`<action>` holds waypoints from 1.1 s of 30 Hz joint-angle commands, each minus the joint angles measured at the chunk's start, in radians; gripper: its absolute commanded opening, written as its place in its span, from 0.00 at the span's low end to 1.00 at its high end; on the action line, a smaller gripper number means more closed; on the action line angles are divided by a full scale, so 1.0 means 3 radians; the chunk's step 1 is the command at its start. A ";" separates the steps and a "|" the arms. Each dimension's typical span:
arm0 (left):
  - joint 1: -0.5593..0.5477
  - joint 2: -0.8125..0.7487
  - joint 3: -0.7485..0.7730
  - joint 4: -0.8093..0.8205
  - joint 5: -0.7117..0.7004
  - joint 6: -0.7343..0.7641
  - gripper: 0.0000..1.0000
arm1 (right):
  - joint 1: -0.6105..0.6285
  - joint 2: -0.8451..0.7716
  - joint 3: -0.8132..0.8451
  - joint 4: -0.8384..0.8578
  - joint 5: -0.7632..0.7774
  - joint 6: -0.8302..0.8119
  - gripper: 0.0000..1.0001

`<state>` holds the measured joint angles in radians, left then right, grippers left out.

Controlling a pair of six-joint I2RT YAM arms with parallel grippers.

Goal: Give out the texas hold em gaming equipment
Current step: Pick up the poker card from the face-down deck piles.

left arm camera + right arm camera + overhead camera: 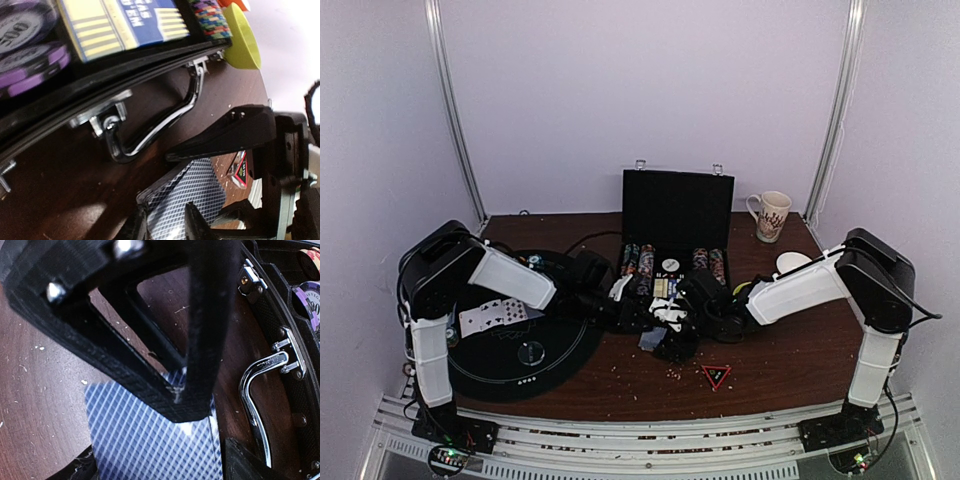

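The grey-blue-backed deck of cards [656, 340] hangs just above the table in front of the open black chip case [677, 205]. My left gripper [642, 318] is open at the deck [200, 185]. One of its fingers [196, 220] lies on the top card. My right gripper [678, 335] straddles the same deck [145, 440] across its width, its fingertips [237, 462] against the side edges. Rows of chips [640, 262] sit in the case, with purple chips [30, 55] close in the left wrist view. Face-up cards [492, 316] and a clear disc [530, 352] lie on the black round mat [560, 350].
The case's chrome handle [150, 135] is right beside both grippers and also shows in the right wrist view [255, 390]. A red triangle marker [716, 376] lies near the front. The yellow-green bowl [242, 40], a white disc [792, 262] and the patterned mug [772, 215] stand back right.
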<state>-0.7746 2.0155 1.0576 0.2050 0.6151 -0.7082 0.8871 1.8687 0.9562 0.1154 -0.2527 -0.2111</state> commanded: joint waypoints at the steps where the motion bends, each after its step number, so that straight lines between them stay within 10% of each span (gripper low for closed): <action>1: -0.0024 0.0045 0.0088 -0.0053 0.0031 0.0100 0.17 | 0.0014 0.0117 -0.0135 -0.0328 0.0201 -0.0015 0.79; 6: -0.0022 -0.0001 0.0130 -0.0208 -0.0046 0.0226 0.00 | 0.0018 0.0112 -0.0124 -0.0349 0.0221 -0.0040 0.79; 21: 0.0138 -0.0204 0.0044 -0.0516 -0.0081 0.0665 0.00 | 0.0015 0.0112 -0.0140 -0.0374 0.0229 -0.0055 0.79; 27: 0.0133 -0.0162 0.0016 -0.0440 0.0010 0.0604 0.31 | 0.0014 0.0117 -0.0114 -0.0397 0.0233 -0.0058 0.79; 33: 0.0138 -0.0026 0.0025 -0.0468 0.0043 0.0583 0.33 | 0.0014 0.0117 -0.0101 -0.0410 0.0228 -0.0078 0.79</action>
<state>-0.7383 1.9831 1.0687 0.0505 0.6071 -0.5396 0.8879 1.8687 0.9558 0.1154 -0.2501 -0.2108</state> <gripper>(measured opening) 0.325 0.790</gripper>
